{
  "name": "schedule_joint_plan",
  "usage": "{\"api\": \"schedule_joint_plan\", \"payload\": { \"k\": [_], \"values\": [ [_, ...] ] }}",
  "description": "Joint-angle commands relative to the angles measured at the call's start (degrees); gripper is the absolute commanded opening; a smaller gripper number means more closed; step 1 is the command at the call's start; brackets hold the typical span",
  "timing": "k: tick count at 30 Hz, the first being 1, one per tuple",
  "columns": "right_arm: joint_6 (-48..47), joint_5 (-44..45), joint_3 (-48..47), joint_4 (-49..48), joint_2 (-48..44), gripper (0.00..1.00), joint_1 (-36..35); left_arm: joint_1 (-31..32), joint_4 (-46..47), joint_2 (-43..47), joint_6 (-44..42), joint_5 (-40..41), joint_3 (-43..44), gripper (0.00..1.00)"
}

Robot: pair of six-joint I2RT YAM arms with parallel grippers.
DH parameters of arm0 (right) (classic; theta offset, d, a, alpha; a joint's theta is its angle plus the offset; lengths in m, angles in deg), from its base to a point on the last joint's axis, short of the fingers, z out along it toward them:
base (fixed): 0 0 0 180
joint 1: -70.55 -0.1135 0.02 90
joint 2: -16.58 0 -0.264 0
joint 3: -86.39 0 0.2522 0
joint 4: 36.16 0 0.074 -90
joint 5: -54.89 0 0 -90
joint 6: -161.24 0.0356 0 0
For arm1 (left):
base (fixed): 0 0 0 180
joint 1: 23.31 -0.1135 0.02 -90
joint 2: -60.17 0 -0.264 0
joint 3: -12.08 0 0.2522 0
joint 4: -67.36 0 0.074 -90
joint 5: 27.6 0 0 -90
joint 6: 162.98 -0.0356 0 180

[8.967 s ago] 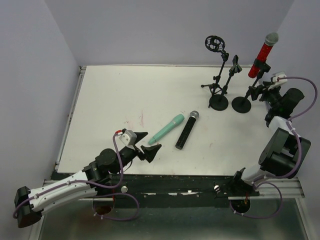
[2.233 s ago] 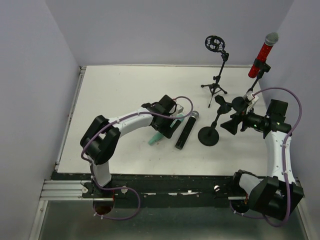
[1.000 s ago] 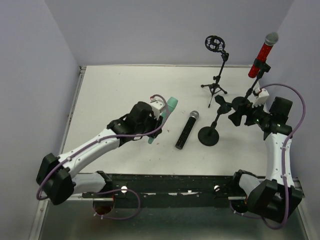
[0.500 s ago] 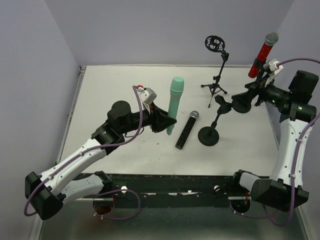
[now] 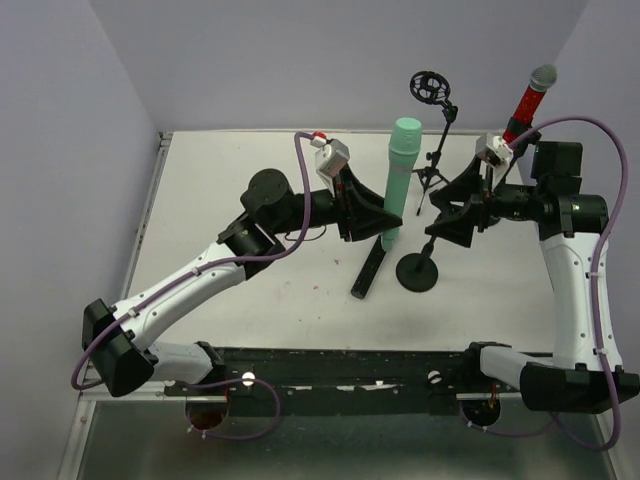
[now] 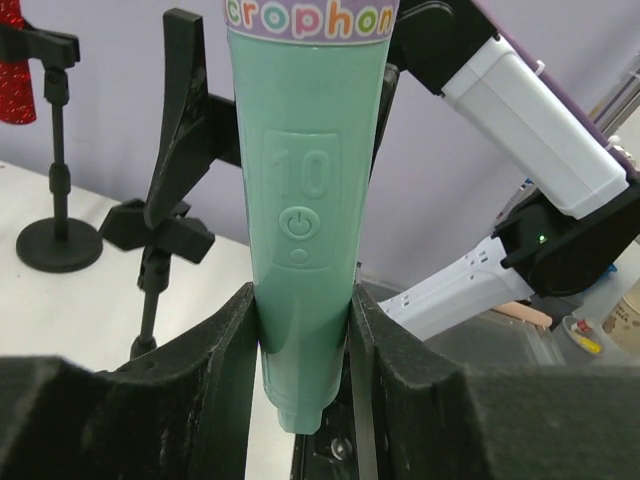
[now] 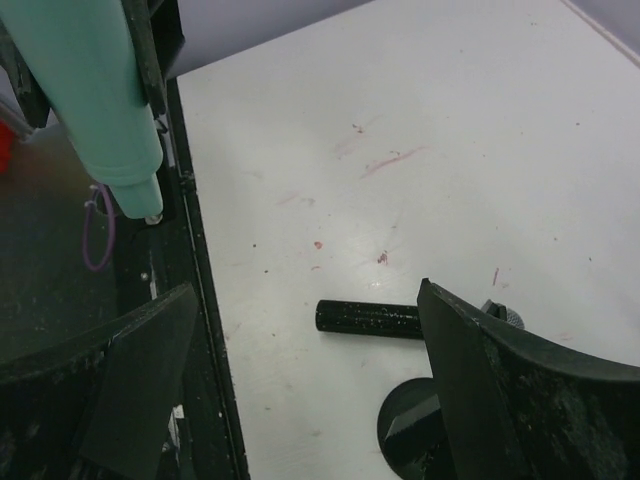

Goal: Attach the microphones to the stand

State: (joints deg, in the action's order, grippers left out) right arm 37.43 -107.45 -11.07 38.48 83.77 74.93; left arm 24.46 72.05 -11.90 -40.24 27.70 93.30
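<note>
Left gripper [image 6: 305,330] is clamping the mint-green microphone [image 6: 305,200] low on its handle, holding it upright over mid-desk so its tail can enter the clip stand [image 5: 417,272]. My right gripper [image 5: 452,220] is gaping wide by that clip, likely to steady it. The black microphone [image 5: 367,275] is lying toward the near edge; the red microphone [image 5: 525,105] is sitting clipped by the far right corner.

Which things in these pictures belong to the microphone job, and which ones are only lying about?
Belong to the job:
- mint-green microphone, held upright in the left end effector
- black microphone, lying on the table
- red microphone, already mounted
- round-base stand, beside the open right end effector
- tripod stand with a ring mount

Only lying about:
- red marks on the table
</note>
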Motion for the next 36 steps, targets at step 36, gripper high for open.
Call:
{"api": "schedule_joint_plan", "payload": {
  "k": [36],
  "values": [
    [30.01,-15.29,7.23,-27.03,-1.28,0.97,-8.43,5.76,11.86,-12.04,4.36,11.05,9.53,0.08]
  ]
}}
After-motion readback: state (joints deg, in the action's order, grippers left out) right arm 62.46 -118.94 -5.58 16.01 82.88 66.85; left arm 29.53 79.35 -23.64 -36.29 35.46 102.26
